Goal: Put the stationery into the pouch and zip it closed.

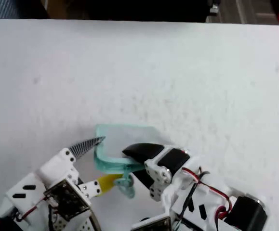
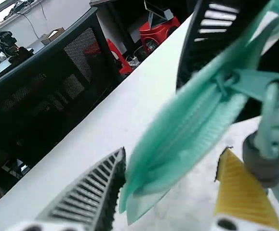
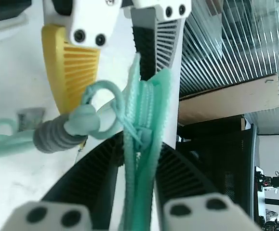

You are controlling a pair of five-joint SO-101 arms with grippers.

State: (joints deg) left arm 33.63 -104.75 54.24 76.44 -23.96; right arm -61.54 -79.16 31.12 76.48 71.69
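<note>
The translucent teal plastic pouch was held just above the white table, close in front of both arms. The right pincer was clamped with its two black jaws on the zip edge of the pouch, just beside the teal zip slider. The left pincer stood open, with one black ribbed jaw and one yellow jaw on either side of the pouch's end. The teal pull cord with its grey bead hung just beside the yellow jaw. Whether any stationery was inside, I could not tell.

I judged the step in hand to be the zipping. To do it well, the right pincer should hold the edge taut, while the left pincer closes on the grey bead or the cord, not on the pouch itself. It should then draw straight along the line of the teeth. A sideways pull would probably jam the slider or twist the pouch out of the grip.

The two pincers were very near each other, so the pull should lead away from the right one. The table reached far beyond the pouch before its far edge, but toward the arms' bases there was little room.
</note>
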